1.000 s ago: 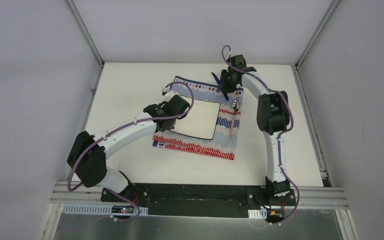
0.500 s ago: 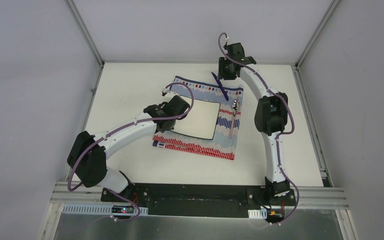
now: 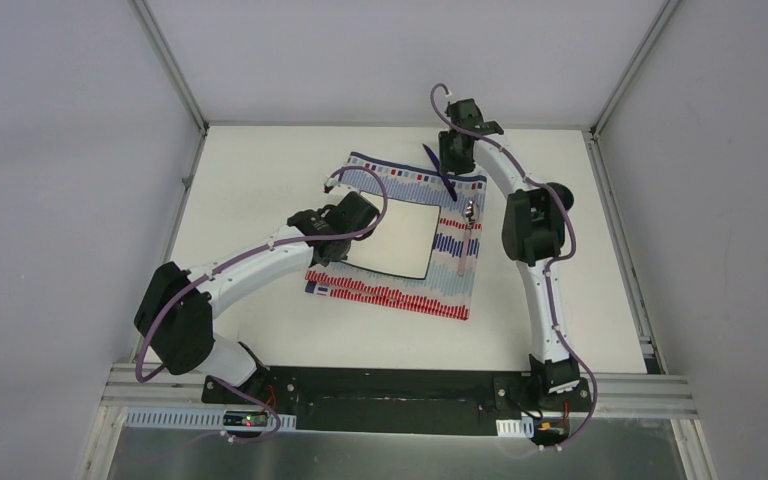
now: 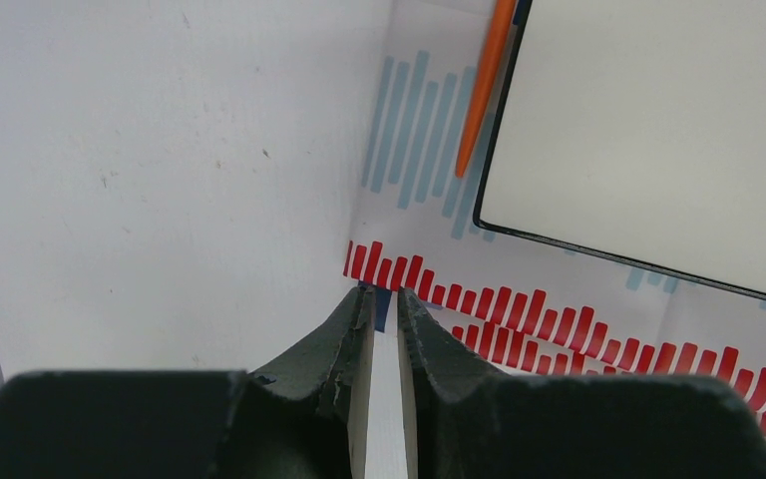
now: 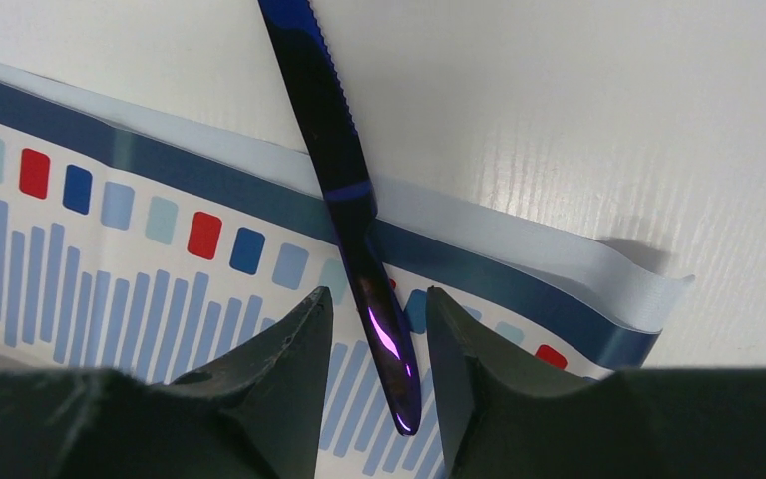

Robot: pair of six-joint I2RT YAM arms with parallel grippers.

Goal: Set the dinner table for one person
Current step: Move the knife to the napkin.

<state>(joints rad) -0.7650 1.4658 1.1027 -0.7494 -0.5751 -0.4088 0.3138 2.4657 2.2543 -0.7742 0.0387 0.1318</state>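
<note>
The dinner table (image 3: 260, 170) is a white tabletop. A striped cloth (image 3: 400, 290) lies on it with a white square plate (image 3: 400, 240) on top and a spoon (image 3: 467, 235) to the plate's right. A dark blue knife (image 3: 438, 172) lies across the cloth's far edge. My right gripper (image 5: 376, 299) is open, a finger on each side of the knife's (image 5: 344, 170) handle without touching it. My left gripper (image 4: 384, 294) is shut and empty above the cloth's (image 4: 519, 309) left corner edge. An orange handle (image 4: 484, 80) lies beside the plate (image 4: 658, 130).
Grey rails (image 3: 175, 190) edge the table on the left, right and near sides. Bare tabletop (image 4: 160, 150) lies left of the cloth, and more (image 5: 559, 100) lies beyond its far hem. The left arm (image 3: 250, 265) hides the plate's left side from above.
The right wrist has drawn back a little toward the far edge and its elbow has swung left. The knife lies where it was. The left arm has not moved.
</note>
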